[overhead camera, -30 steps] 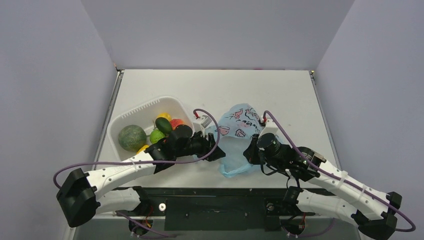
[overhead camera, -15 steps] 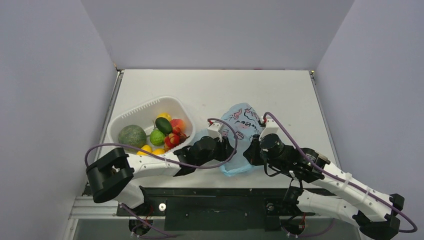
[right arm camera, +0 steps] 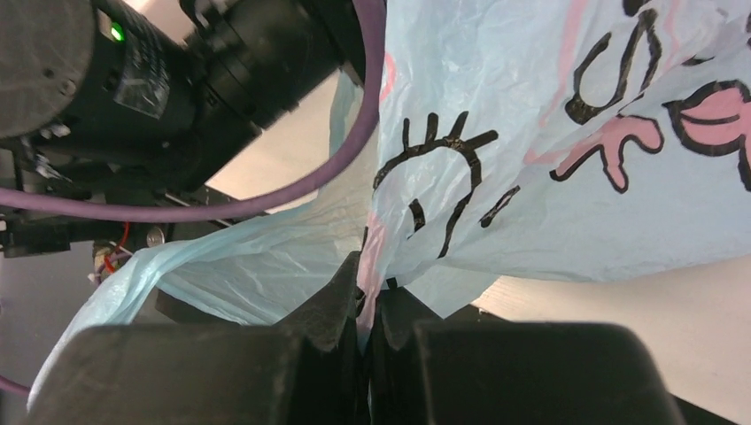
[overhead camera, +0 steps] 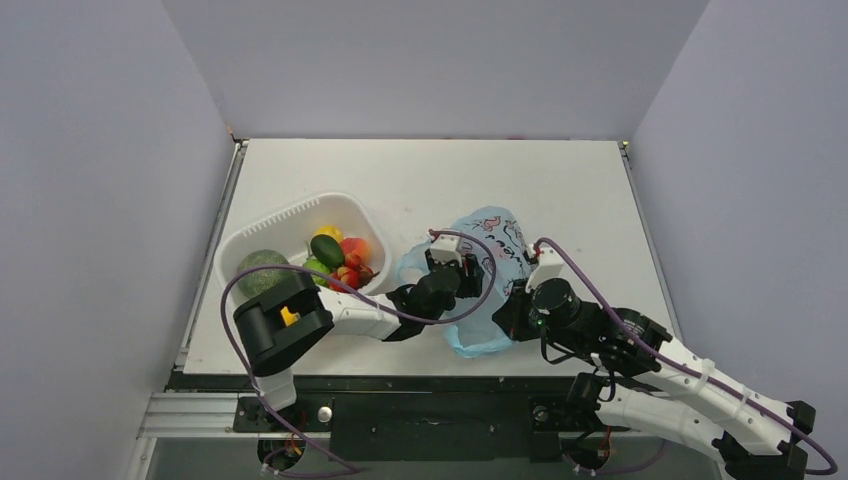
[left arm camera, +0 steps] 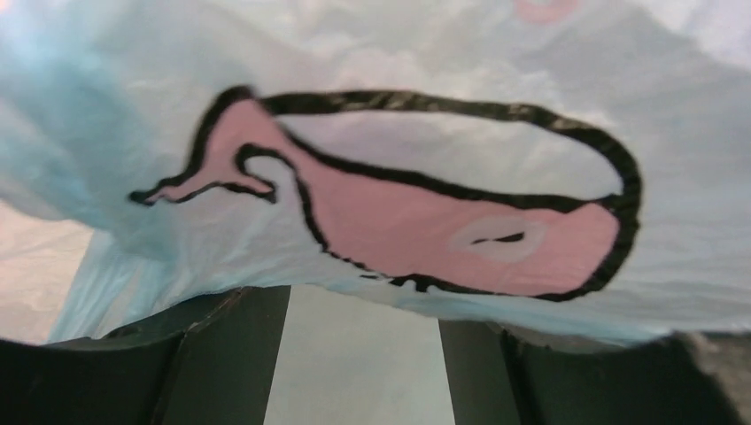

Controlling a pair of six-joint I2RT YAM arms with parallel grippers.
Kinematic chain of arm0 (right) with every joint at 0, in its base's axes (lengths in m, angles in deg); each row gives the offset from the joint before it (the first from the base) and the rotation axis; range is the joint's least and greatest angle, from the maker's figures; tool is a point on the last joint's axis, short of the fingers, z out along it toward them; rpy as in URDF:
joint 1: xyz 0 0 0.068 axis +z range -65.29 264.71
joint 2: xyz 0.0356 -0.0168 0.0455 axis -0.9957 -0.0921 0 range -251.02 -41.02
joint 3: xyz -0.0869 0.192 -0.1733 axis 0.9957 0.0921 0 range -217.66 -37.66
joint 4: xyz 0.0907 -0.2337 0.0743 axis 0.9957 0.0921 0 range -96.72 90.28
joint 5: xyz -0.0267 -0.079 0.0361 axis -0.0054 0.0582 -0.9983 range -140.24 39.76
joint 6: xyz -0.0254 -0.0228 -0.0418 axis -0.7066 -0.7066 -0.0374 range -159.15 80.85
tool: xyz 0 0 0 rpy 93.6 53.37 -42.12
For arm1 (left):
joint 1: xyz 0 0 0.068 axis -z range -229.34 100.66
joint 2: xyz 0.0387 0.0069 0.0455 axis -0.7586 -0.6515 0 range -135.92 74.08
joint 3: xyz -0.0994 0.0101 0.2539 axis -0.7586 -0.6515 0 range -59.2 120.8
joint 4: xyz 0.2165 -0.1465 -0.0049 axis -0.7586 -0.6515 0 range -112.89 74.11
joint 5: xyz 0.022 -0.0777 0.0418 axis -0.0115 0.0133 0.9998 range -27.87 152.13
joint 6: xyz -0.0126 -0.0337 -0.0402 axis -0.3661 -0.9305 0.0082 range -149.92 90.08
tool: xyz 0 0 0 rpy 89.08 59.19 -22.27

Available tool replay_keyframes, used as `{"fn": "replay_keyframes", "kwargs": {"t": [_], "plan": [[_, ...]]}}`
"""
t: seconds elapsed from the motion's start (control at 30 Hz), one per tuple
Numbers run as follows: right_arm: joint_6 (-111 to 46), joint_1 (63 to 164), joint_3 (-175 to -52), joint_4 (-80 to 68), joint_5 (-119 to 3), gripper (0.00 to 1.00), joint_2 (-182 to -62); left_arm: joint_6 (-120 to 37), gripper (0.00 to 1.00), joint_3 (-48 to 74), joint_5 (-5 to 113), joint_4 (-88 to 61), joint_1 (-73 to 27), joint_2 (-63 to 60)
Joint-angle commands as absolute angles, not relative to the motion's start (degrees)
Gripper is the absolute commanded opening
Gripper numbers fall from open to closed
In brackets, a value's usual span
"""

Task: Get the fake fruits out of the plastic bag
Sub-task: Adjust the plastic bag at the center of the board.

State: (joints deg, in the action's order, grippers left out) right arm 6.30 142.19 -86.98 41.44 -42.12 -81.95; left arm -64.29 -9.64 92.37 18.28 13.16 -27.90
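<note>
Grip: right jaws clamped on plastic bag (right arm camera: 531, 133) fold | left jaws apart, bag film just above them

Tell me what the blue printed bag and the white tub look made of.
The blue bag looks like thin plastic film, probably polythene, slightly glossy: it is translucent, finely crinkled and drapes in soft folds. The white tub appears to be rigid moulded plastic, smooth and fairly matte: its curved wall and rim keep an even shape.
</note>
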Motion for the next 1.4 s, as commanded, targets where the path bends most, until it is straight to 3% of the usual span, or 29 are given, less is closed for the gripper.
{"fn": "replay_keyframes", "kwargs": {"t": [0.0, 0.33, 0.67, 0.77, 1.0, 1.17, 1.37], "plan": [[5.5, 142.7, -85.2, 39.5, -43.7, 0.0, -81.0, -58.8, 0.59, -6.2, 100.2, 24.1, 12.8, -29.9], [3.7, 143.0, -83.6, 38.5, -45.4, 0.0, -81.7, -56.0, 0.73, 1.7, 103.3, 22.8, 9.3, -37.3], [4.4, 143.2, -81.2, 38.4, -45.1, 0.0, -81.9, -57.0, 0.73, 5.7, 97.8, 31.5, 6.2, -44.8], [4.2, 143.4, -81.1, 39.4, -43.5, 0.0, -82.1, -59.0, 0.71, -1.3, 99.3, 36.2, 6.6, -40.4], [-3.8, 143.9, -85.9, 39.5, -42.4, 0.0, -86.8, -63.5, 0.7, -13.1, 92.0, 25.6, 6.0, -24.8], [-6.1, 152.3, -87.4, 38.7, -46.1, 0.0, -89.2, -63.8, 0.69, -20.5, 92.5, 17.5, 10.5, -11.2], [14.9, 156.2, -89.6, 61.6, -25.6, 0.0, -88.4, -66.6, 0.68, -22.7, 85.0, 7.2, 11.4, 0.1]]}}
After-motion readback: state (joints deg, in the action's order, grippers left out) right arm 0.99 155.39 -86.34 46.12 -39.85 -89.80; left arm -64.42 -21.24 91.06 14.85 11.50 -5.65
